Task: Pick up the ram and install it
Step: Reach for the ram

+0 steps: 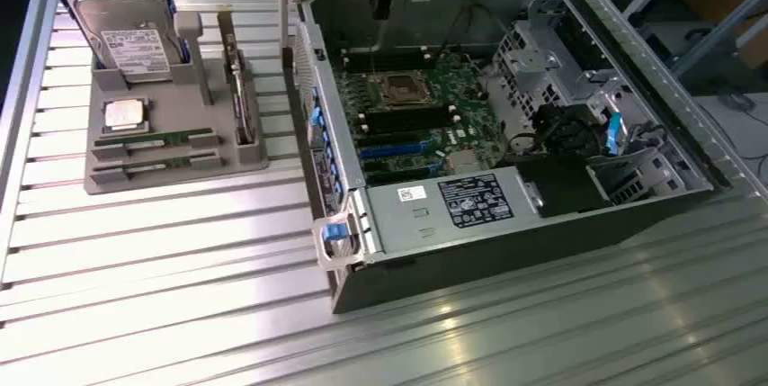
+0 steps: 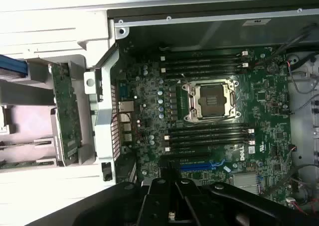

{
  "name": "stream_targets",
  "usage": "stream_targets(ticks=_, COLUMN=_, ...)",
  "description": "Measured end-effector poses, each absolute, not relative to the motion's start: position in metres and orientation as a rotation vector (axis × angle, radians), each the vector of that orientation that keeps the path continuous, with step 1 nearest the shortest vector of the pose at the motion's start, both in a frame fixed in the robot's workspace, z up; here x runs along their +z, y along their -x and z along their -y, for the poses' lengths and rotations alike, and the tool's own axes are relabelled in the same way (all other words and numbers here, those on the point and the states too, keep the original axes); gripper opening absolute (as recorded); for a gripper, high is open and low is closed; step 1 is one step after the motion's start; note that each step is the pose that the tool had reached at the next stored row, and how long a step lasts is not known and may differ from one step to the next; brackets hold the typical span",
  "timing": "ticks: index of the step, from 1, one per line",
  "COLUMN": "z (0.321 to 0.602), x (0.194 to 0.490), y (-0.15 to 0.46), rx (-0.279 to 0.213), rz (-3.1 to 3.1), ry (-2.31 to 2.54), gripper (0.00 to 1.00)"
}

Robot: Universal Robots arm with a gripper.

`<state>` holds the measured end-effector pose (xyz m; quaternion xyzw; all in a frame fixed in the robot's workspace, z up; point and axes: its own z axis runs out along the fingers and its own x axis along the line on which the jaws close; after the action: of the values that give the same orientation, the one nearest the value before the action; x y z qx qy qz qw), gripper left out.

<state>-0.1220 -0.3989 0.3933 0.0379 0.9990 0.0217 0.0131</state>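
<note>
Two ram sticks [image 1: 156, 139] [image 1: 154, 166], thin and green, lie in slots at the front of a grey holder tray [image 1: 108, 179] on the exterior view's left. Their edges [image 2: 25, 162] show in the wrist view too. My gripper [image 1: 381, 4] hangs over the far end of the open computer case [image 1: 504, 224], well away from the tray. Its dark fingers [image 2: 173, 196] are shut with nothing between them. Under it lies the green motherboard [image 2: 144, 96] with an open CPU socket [image 2: 212, 100] and black memory slots [image 2: 207, 134] [image 2: 202, 64] on both sides of the socket.
The tray also holds a silver hard drive [image 1: 126, 35], a square CPU chip [image 1: 124, 113] and an upright card [image 1: 244, 98]. Inside the case are a power supply [image 1: 450, 206], drive cages [image 1: 540, 62] and cables [image 1: 564, 134]. Ribbed metal tabletop [image 1: 180, 260] spreads around.
</note>
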Motion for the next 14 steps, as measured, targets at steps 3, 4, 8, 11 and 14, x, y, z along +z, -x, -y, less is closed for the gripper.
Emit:
stream_targets(ticks=3, z=0.399, x=0.393, y=0.122, rx=0.068, rz=-3.112, ry=-0.118, gripper=0.11)
stream_targets(ticks=4, z=0.399, x=0.393, y=0.122, rx=0.068, rz=-3.112, ry=-0.118, gripper=0.11)
stream_targets(ticks=8, z=0.399, x=0.393, y=0.123, rx=0.068, rz=-3.113, ry=-0.118, gripper=0.11)
stream_targets(ticks=11, z=0.399, x=0.393, y=0.141, rx=0.068, rz=-3.113, ry=-0.118, gripper=0.11)
stream_targets(ticks=14, z=0.399, x=0.393, y=0.168, rx=0.068, rz=-3.112, ry=-0.118, gripper=0.11)
